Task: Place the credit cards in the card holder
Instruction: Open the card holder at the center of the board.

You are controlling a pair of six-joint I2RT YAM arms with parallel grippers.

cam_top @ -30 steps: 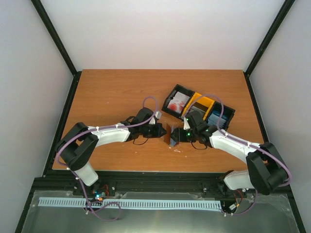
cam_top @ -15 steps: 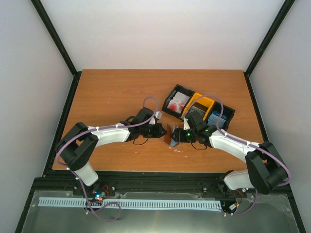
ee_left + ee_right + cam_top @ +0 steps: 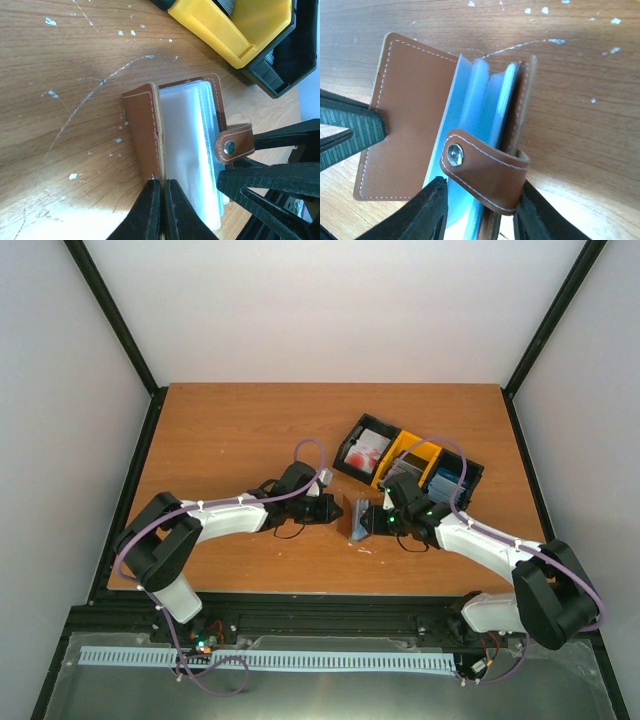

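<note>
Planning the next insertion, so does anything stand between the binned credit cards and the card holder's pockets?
Yes: the snap tab curls across the open sleeves of the card holder, which the left gripper clamps while the right gripper is part open around it, the right one nearest the bins.

You had bright, even overhead light in the top view, with only faint, soft shadows on the table (image 3: 240, 430) beside the card holder (image 3: 356, 519). In the left wrist view, the wood below and left of the card holder was washed out by glare, and its inside was bleached white. Both wrist views were reasonably sharp below the card holder.
</note>
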